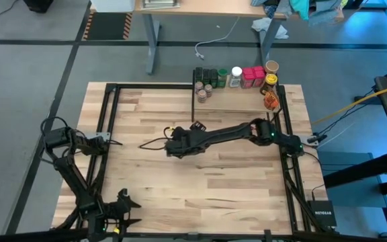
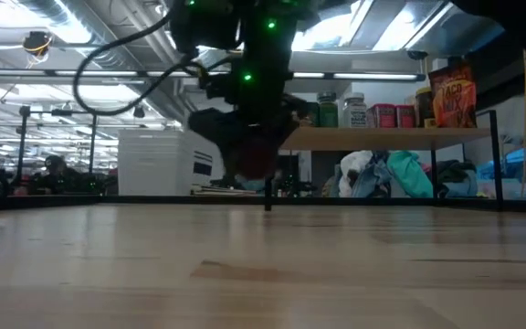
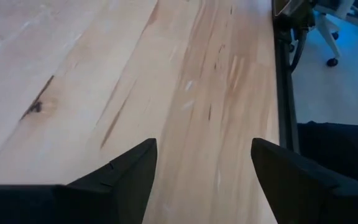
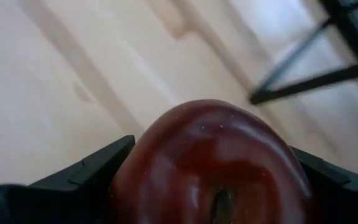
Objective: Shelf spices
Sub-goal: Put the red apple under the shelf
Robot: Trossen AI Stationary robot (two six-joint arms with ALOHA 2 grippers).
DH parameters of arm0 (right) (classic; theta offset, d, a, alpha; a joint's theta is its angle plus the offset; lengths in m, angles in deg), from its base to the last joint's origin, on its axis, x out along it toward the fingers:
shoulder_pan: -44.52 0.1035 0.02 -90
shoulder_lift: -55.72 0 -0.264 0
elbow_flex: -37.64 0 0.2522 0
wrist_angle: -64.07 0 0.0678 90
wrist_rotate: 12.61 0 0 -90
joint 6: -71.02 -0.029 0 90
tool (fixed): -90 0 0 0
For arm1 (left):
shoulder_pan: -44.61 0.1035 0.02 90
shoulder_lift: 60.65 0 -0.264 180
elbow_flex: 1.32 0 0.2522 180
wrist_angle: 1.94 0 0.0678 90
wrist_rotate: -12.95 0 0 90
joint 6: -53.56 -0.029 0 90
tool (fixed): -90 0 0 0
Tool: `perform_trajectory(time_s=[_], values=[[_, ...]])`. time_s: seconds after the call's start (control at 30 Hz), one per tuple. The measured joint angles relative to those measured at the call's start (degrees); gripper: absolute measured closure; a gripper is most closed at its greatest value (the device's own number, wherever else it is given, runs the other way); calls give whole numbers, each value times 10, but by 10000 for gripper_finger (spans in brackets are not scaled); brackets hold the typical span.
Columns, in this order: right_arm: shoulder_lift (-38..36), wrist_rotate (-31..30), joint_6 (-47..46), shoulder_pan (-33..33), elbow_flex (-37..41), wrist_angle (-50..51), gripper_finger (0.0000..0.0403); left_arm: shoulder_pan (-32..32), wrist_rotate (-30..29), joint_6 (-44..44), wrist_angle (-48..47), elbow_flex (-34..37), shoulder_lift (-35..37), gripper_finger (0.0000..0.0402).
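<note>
A dark red, glossy, apple-like round thing [image 4: 210, 155] with a dimple in its top sits between the fingers of my right gripper [image 4: 211, 146], which hangs over the middle of the tabletop [image 1: 175, 145]. The shelf [image 1: 237, 99], a small light-wood board on black posts, stands at the table's far right. The spices [image 1: 237, 76] stand in a row along its far edge, with an orange packet [image 1: 271, 101] at its right end. My left gripper [image 3: 204, 155] is open over bare wood near the table's near left corner [image 1: 127, 204]. My right gripper pinches the round thing by its two opposite sides [image 4: 126, 180], one finger [image 4: 86, 174] on each flank. The fingers slant down from the table's right. In the low view the thing [image 2: 261, 157] shows as a dark red mass under the hand, above the tabletop.
Black frame rails [image 1: 106, 128] run along the table's left, far and right edges. Bare planks [image 1: 200, 188] lie between the two arms and in front of the shelf. Beyond the table stands another desk [image 1: 180, 8], with clutter on the floor.
</note>
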Motion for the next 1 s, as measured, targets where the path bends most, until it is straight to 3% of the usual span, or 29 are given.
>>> perform_trajectory(time_s=[0.13, 0.23, 0.5, 0.8, 1.0], values=[[-28, -14, -23, 0, 37, 18, 68, -7, -1, -3, 17, 0, 0, 147], [-60, -9, -42, -3, 102, -23, 68, -15, -12, -4, 21, 0, -1, 147], [-128, 62, -42, -57, 297, -308, 68, -13, -26, -10, 22, 0, -1, 147], [-126, 76, -40, -95, 325, -343, 68, 5, -26, -38, 22, 0, -1, 147], [-127, 18, -30, -94, 325, -361, 68, 5, -25, -39, 23, 0, -1, 147]])
